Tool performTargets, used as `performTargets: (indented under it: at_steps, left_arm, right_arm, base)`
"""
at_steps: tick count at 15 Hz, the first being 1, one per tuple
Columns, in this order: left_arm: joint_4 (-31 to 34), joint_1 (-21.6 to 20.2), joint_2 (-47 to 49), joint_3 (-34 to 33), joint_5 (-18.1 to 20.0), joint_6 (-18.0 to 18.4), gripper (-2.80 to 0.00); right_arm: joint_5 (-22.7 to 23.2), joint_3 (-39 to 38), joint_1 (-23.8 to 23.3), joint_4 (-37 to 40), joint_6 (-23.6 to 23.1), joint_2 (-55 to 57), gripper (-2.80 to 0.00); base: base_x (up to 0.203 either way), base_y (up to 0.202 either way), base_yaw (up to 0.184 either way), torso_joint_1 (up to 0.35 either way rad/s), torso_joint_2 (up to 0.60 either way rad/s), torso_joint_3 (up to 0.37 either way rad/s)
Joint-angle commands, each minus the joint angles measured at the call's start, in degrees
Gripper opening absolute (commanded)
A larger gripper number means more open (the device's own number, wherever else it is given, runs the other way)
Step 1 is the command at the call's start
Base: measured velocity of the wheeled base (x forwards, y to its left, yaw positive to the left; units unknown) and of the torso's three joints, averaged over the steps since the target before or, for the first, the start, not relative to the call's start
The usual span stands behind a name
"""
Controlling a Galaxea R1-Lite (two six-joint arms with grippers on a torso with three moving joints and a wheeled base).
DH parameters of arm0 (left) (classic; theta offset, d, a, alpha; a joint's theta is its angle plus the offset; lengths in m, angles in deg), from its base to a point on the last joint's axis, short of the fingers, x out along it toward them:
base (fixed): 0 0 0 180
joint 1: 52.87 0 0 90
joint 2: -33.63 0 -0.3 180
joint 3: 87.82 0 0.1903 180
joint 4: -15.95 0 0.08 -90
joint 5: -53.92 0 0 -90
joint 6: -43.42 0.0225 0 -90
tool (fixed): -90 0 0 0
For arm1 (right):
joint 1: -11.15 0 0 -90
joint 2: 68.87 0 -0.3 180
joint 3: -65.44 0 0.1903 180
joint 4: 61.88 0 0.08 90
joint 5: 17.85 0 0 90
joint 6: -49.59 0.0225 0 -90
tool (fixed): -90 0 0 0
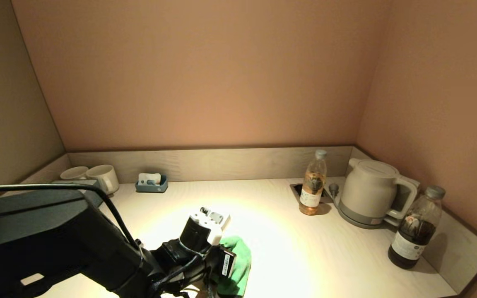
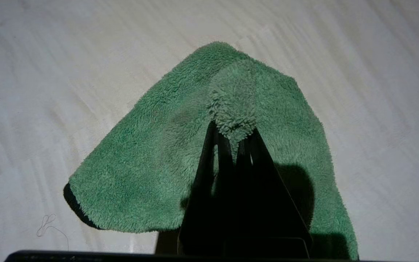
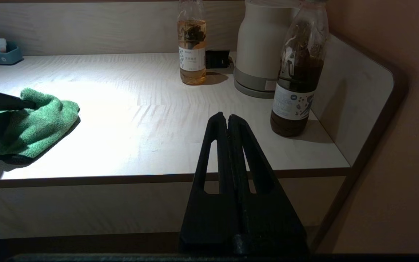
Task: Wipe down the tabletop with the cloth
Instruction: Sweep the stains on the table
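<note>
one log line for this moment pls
left claw: shut on cloth, on tabletop | right claw: shut, parked off table edge | kettle, bottles: untouched

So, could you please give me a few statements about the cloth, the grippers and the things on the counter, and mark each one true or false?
1. The left gripper is shut on the green cloth, pinching a fold of it. True.
2. The cloth lies beside the kettle. False: it lies near the front edge of the tabletop, on the robot's left, well away from the kettle.
3. The right gripper holds the dark bottle. False: it is shut on nothing, hanging in front of the table edge.
4. The pale tea bottle stands upright left of the kettle. True.
5. Two mugs sit in the back left corner. True.
</note>
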Motion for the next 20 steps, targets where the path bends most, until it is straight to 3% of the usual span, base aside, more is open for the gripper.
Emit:
performTargets:
  at_steps: [1,11,14,16,18,20]
  left_arm:
    - [-1.8,0.0,4.6,-1.7,-1.3,0.9,-2.8]
    - [-2.2,-0.7,4.1,-4.6,-1.6,0.4,-2.8]
    - [-1.6,-4.1,4.4,-3.6,-4.3,0.9,-2.8]
    - [-1.6,-4.1,4.4,-3.6,-4.4,0.9,-2.8]
    - [-1.8,-5.2,3.3,-7.7,-7.8,0.9,-2.8]
    - [-2.0,-4.1,2.2,-9.3,-8.7,0.7,-2.8]
  right_arm:
    - [0.0,0.0,0.0,0.0,0.0,0.1,-2.8]
    - [0.0,0.0,0.0,0.0,0.0,0.1,-2.8]
    - [0.0,0.0,0.0,0.0,0.0,0.1,-2.8]
    - [0.0,0.0,0.0,0.0,0.0,0.1,-2.8]
    - [0.0,0.0,0.0,0.0,0.0,0.1,-2.8]
    - [0.0,0.0,0.0,0.0,0.0,0.1,-2.8]
  base:
    - [0.0,0.0,0.0,0.0,0.0,0.0]
    - [0.0,0.0,0.0,0.0,0.0,0.0]
    - [0.0,0.0,0.0,0.0,0.0,0.0]
    - [0.0,0.0,0.0,0.0,0.0,0.0]
    - [0.0,0.0,0.0,0.0,0.0,0.0]
    - [0.0,0.0,0.0,0.0,0.0,0.0]
